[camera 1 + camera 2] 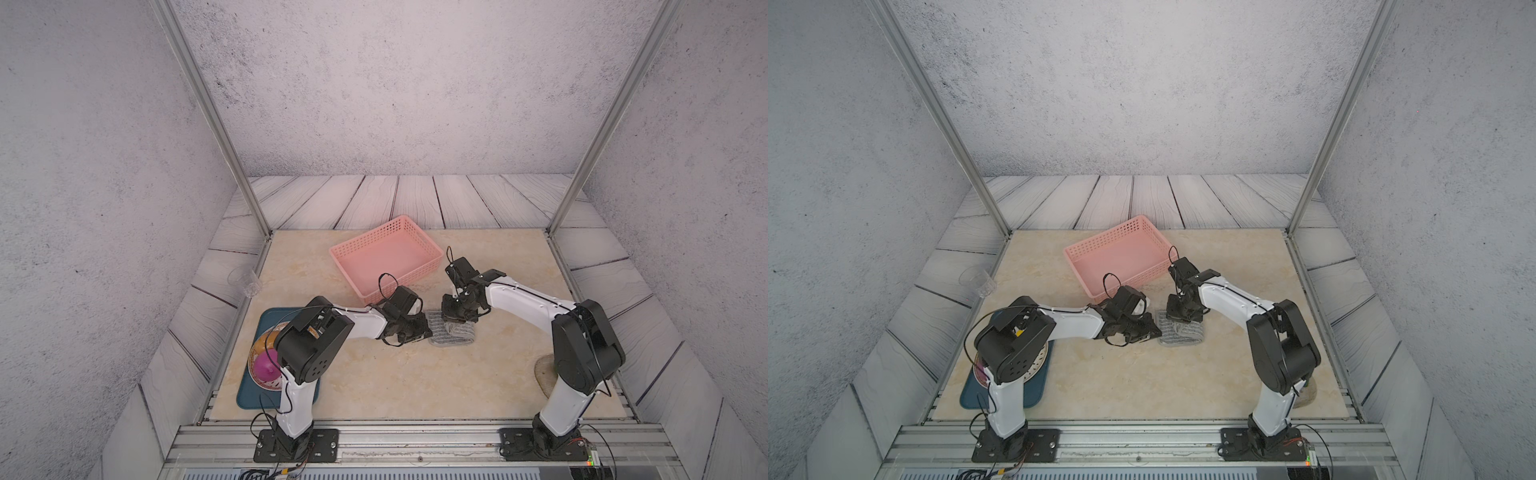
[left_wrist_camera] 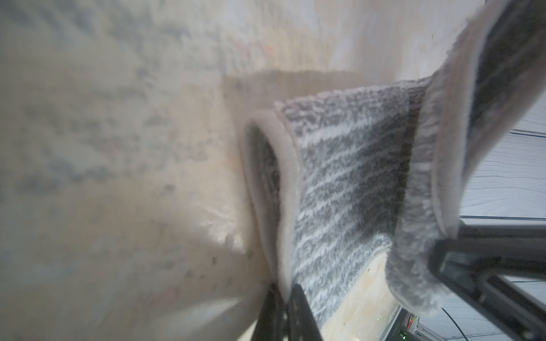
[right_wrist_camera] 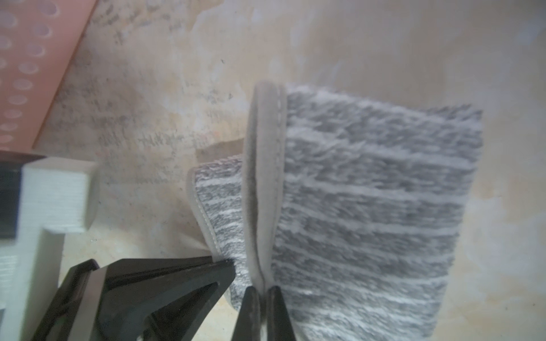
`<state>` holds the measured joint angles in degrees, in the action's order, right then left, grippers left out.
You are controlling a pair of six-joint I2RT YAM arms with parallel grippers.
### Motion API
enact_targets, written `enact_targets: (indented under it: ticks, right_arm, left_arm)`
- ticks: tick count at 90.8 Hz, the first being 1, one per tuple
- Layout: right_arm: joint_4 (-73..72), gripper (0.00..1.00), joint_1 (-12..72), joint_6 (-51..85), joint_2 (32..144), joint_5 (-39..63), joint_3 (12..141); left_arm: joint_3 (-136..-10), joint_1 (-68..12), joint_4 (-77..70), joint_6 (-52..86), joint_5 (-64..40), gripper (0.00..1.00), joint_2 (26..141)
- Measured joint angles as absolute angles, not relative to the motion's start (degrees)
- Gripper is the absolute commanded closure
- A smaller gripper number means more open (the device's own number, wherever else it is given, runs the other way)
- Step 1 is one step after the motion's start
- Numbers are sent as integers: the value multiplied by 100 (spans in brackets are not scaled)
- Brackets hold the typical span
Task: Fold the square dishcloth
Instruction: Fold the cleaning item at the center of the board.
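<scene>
In both top views the square dishcloth (image 1: pixel 457 336) sits bunched and part folded on the tabletop (image 1: pixel 374 374) near the pink basket (image 1: pixel 374 235), with both arms bent low and reaching inward, the left claw (image 1: pixel 424 332) at its side edge and the right claw (image 1: pixel 455 320) over its far edge. Left wrist view: left claw (image 2: pixel 283 313) pressed together on the hem, cloth arching up beyond. Right wrist view: right claw (image 3: pixel 261 295) pinching a raised hemmed edge; looks like mid-fold, and the next move calls for carrying that raised edge over toward the left claw's edge and laying them flush.
</scene>
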<state>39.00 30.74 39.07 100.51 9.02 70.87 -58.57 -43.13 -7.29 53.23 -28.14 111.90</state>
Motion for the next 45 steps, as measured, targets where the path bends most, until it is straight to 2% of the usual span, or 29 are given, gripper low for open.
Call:
enact_targets:
  ticks: [45]
  right_arm:
    - [3848,100,3273,3975,10206,1201,7164]
  left_arm:
    - [-5826,-4313,-965,5428,-2893,90,11257]
